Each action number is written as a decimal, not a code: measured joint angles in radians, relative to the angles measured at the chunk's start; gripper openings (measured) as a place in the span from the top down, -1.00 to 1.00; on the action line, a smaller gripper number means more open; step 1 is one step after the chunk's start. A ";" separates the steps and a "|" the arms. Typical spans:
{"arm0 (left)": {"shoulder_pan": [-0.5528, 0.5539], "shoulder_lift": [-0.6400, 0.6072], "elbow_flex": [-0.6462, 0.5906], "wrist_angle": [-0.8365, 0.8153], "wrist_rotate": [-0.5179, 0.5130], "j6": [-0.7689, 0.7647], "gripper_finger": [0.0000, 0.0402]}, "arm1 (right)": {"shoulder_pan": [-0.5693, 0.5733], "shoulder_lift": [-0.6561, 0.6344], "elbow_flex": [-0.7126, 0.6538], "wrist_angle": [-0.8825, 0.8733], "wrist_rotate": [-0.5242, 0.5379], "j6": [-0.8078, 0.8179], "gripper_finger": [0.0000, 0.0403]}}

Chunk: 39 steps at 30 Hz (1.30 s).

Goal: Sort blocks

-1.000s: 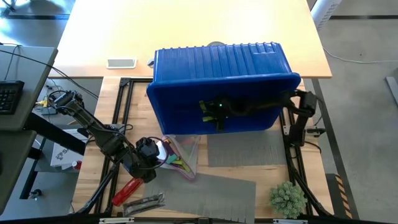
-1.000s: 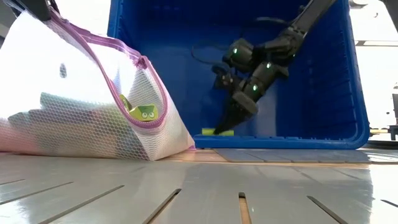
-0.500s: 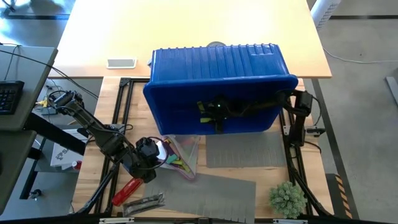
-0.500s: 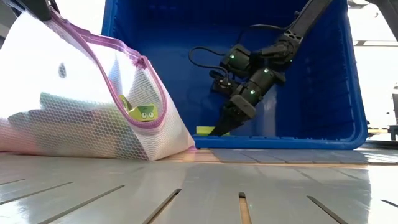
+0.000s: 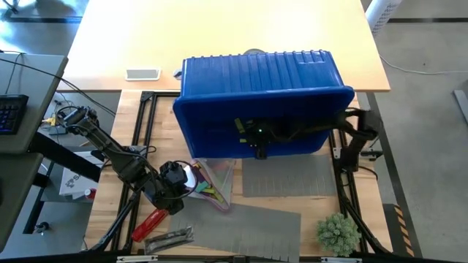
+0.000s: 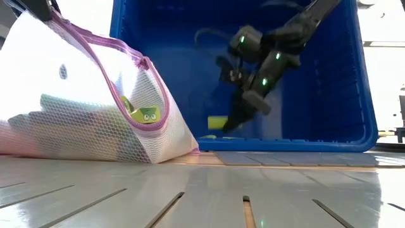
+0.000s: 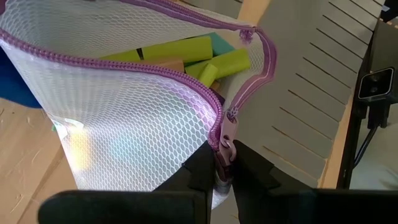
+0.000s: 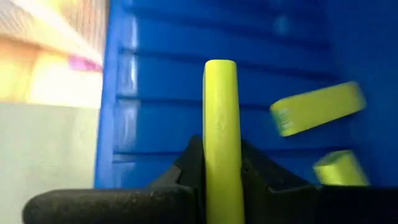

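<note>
While pinched upright in the right gripper [image 8: 217, 180] jaws inside the blue bin [image 5: 219, 117], lime block [image 8: 219, 124] could twist loose; left gripper [image 7: 225, 163] jaws clamped on mesh bag [image 7: 124, 137] zipper.

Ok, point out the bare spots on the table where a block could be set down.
Free: the grey mat between the blue bin and the plant, and the second mat nearer the front edge. Crowded: the left front, with the mesh bag, the left tool, a red-handled tool and metal pieces.
</note>
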<state>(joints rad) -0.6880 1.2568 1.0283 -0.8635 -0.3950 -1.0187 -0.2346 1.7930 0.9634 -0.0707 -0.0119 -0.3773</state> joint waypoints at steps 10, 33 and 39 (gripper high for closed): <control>0.000 0.000 0.000 0.000 0.000 0.000 0.88 | 0.135 -0.261 0.003 -0.135 0.109 0.054 0.81; 0.000 0.000 0.000 0.000 0.000 0.000 0.88 | 0.689 -0.321 0.004 0.051 0.216 0.328 0.81; 0.000 0.000 0.000 0.000 0.000 0.000 0.88 | 0.754 -0.196 0.006 0.397 0.218 0.314 0.81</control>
<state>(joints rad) -0.6880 1.2564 1.0283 -0.8639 -0.3954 -1.0187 0.5190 1.5974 0.9695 0.3260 0.2061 -0.0632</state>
